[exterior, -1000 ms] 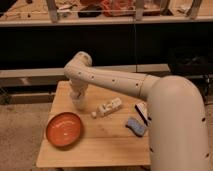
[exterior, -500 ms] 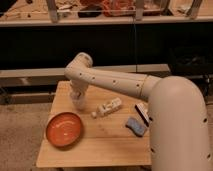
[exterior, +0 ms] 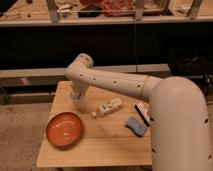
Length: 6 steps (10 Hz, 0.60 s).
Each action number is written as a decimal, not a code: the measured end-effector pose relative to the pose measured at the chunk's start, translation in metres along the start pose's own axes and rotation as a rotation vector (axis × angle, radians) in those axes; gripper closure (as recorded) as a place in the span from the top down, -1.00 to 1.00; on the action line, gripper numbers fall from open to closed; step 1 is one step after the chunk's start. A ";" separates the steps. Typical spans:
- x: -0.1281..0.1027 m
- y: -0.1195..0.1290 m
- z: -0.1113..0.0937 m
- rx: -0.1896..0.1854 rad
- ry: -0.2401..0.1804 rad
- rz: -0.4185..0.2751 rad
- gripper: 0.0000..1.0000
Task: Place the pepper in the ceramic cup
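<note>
My arm reaches from the right foreground across the wooden table (exterior: 100,145) and bends down at the elbow. The gripper (exterior: 77,98) hangs at the table's back left, pointing down. Right under it is a small white round shape (exterior: 79,104) that looks like the ceramic cup. The gripper is directly over it, and I cannot tell whether they touch. The pepper is not visible; it may be hidden by the gripper or the cup.
An orange round plate (exterior: 64,129) lies at the front left. A white bottle (exterior: 108,107) lies on its side mid-table. A blue sponge (exterior: 135,125) and a dark packet (exterior: 142,112) sit by my arm at the right. Dark shelving stands behind the table.
</note>
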State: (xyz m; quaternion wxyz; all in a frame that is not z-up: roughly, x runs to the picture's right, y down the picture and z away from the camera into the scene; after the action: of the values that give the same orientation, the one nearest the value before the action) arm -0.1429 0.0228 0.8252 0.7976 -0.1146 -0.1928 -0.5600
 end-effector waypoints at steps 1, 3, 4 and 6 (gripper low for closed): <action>0.000 0.001 0.001 0.000 0.000 -0.001 -0.02; 0.000 0.002 0.001 0.002 0.000 -0.002 0.28; 0.000 0.002 0.001 0.002 0.000 -0.002 0.41; 0.000 0.003 0.002 0.003 0.000 -0.003 0.45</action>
State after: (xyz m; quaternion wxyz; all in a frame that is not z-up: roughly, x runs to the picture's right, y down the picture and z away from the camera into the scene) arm -0.1403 0.0243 0.8270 0.7970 -0.1131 -0.1940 -0.5607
